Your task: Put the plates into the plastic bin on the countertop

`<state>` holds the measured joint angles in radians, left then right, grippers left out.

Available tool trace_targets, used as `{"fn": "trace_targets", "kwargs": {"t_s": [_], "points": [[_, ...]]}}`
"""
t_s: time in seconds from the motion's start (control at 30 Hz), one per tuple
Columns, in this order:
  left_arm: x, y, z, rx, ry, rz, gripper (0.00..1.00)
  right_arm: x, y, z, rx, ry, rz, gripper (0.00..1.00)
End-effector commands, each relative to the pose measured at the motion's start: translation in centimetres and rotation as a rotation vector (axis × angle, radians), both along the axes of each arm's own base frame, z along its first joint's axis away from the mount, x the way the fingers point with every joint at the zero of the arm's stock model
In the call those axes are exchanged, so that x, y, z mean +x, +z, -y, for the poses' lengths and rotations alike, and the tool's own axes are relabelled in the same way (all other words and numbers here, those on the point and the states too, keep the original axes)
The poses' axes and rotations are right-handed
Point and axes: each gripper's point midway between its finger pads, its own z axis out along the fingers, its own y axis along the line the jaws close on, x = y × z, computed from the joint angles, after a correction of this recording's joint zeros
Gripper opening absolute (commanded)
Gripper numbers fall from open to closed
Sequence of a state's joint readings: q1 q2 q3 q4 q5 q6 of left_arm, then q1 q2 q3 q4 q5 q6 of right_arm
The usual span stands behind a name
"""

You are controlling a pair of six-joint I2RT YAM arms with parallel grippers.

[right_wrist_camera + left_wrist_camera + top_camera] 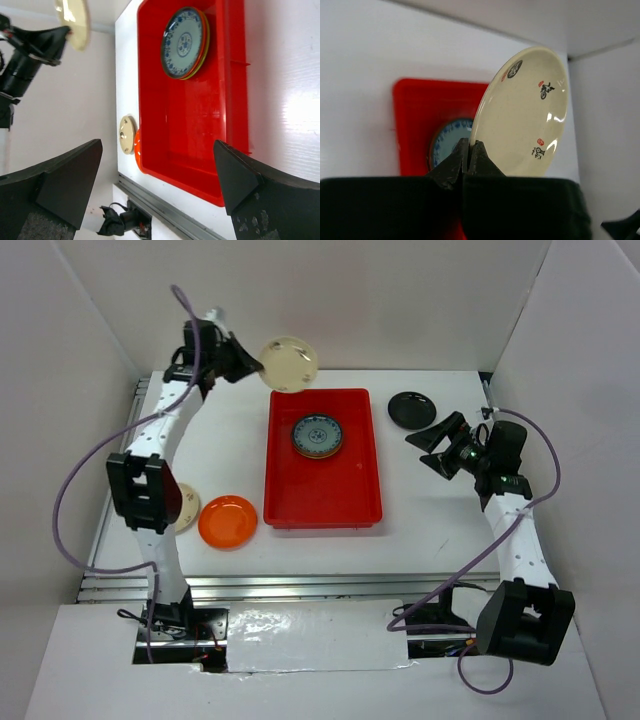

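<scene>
My left gripper [247,365] is shut on the rim of a cream plate [290,363] and holds it tilted in the air above the far left corner of the red plastic bin [325,490]. In the left wrist view the fingertips [479,149] pinch that plate [525,112] at its edge. A teal-blue patterned plate [317,435] lies in the bin on top of an orange-rimmed one [202,47]. My right gripper [440,445] is open and empty, right of the bin. A black plate [411,409], an orange plate [227,521] and a second cream plate [187,505] lie on the countertop [230,440].
White walls close in the countertop on the left, back and right. The second cream plate is partly hidden under my left arm. A metal rail [300,585] runs along the near edge. Purple cables hang from both arms.
</scene>
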<state>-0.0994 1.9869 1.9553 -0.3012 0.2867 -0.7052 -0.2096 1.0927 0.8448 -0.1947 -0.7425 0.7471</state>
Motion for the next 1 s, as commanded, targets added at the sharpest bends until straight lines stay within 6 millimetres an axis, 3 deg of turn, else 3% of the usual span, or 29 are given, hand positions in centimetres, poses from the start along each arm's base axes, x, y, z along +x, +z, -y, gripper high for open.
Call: {"fn": "trace_targets", "kwargs": {"t_s": [0.0, 0.07, 0.17, 0.2, 0.3, 0.43, 0.47, 0.5, 0.53, 0.57, 0.6, 0.63, 0.67, 0.77, 0.83, 0.87, 0.93, 0.97], "points": [[-1.8, -5.9, 5.2, 0.032, -0.201, -0.151, 0.00, 1.5, 1.3, 0.9, -0.009, -0.050, 0.032, 1.00], [-2.3, -6.8, 7.5, 0.053, -0.246, -0.168, 0.00, 1.6, 0.8, 0.9, -0.001, -0.046, 0.021, 1.00], [-2.4, -9.4, 9.2, 0.109, -0.274, -0.203, 0.00, 1.5, 0.2, 0.7, 0.010, -0.039, 0.013, 1.00], [-2.3, -10.8, 9.2, 0.124, -0.262, -0.228, 0.00, 1.4, 0.2, 0.6, 0.018, -0.035, 0.013, 1.00], [-1.8, -12.5, 9.1, 0.127, -0.253, -0.258, 0.00, 1.5, -0.2, 0.5, 0.021, -0.025, 0.012, 1.00], [-1.8, -13.4, 9.0, 0.146, -0.248, -0.289, 0.00, 1.5, -0.5, 0.6, 0.017, -0.023, 0.006, 1.00], [-1.9, -12.9, 9.0, 0.153, -0.248, -0.276, 0.03, 1.5, -0.5, 0.6, 0.016, -0.023, 0.006, 1.00], [-2.0, -13.2, 8.4, 0.180, -0.216, -0.289, 0.26, 1.5, -0.4, 0.5, 0.016, -0.022, 0.011, 1.00], [-2.2, -13.2, 8.3, 0.194, -0.203, -0.291, 0.35, 1.6, -0.3, 0.5, 0.018, -0.018, 0.014, 1.00], [-2.2, -12.9, 8.1, 0.204, -0.189, -0.277, 0.45, 1.7, -0.5, 0.5, 0.024, -0.017, 0.009, 1.00], [-2.5, -11.3, 8.0, 0.206, -0.181, -0.241, 0.71, 1.8, -0.3, 0.5, 0.024, -0.014, 0.020, 1.00], [-2.7, -11.2, 8.2, 0.209, -0.183, -0.229, 0.92, 1.9, -0.3, 0.5, 0.026, -0.013, 0.020, 1.00], [-3.0, -9.1, 8.1, 0.204, -0.182, -0.187, 0.99, 2.2, -0.5, 0.5, 0.019, -0.012, 0.019, 1.00], [-4.1, -5.1, 8.4, 0.216, -0.181, -0.103, 0.99, 4.1, -2.0, 2.1, -0.030, -0.097, -0.018, 1.00], [-4.8, -3.0, 8.4, 0.232, -0.160, -0.058, 0.99, 6.5, -4.6, 4.5, -0.076, -0.229, -0.110, 1.00], [-5.8, -0.2, 8.1, 0.222, -0.139, -0.015, 0.99, 7.1, -5.8, 5.6, -0.090, -0.281, -0.162, 1.00], [-7.2, 0.3, 7.0, 0.223, -0.085, -0.033, 0.99, 9.7, -8.7, 7.8, -0.112, -0.371, -0.256, 1.00], [-8.4, 2.7, 5.5, 0.213, -0.015, -0.013, 0.99, 10.8, -9.5, 8.9, -0.115, -0.424, -0.284, 1.00]]}}
